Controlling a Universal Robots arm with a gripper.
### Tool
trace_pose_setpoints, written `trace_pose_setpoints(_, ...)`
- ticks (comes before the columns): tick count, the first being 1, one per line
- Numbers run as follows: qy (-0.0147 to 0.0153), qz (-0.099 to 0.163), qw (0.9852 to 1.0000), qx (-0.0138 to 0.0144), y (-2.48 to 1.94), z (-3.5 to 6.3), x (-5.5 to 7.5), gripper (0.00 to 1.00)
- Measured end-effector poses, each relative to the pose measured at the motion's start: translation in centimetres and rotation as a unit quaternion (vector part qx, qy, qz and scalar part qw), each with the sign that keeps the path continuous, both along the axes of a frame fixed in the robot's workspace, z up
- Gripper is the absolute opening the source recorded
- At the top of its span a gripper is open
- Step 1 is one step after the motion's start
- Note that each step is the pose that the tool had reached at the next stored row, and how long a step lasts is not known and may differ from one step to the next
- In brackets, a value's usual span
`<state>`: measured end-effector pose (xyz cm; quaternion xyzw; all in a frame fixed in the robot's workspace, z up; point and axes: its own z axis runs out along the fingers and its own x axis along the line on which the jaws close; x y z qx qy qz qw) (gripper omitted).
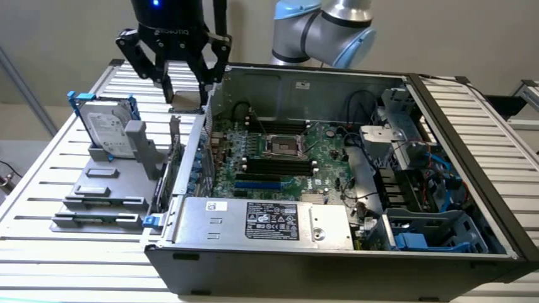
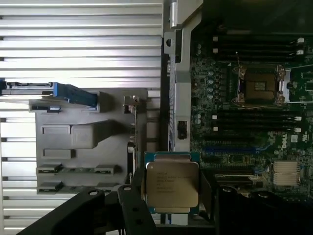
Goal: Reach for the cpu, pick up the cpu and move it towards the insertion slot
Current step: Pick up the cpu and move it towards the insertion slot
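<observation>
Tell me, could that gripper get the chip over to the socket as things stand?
Probably yes. The gripper holds the cpu above the table, just outside the case wall. The case is open on top and the socket lies uncovered, though the wall stands between them.

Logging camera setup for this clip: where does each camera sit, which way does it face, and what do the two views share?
Exterior view: off the arm, above and in front of the open case, looking down at the motherboard; the arm and gripper show at top, with the cpu between the fingers.
Wrist view: on the wrist, looking straight down past the dark gripper onto the cpu.
Shared: cpu, slot, grey holder, hard drive, slatted table.
</observation>
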<state>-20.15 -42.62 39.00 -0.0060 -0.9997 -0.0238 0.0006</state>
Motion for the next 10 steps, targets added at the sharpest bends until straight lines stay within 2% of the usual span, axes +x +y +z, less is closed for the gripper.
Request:
trace_pose_setpoints(6, 0.0, 0.0, 1.0, 0.0038, 0.0, 0.0, 2.7, 0.54)
trace_pose_setpoints(10, 0.0, 0.0, 1.0, 0.0054, 0.0, -0.01, 4.5, 0.54)
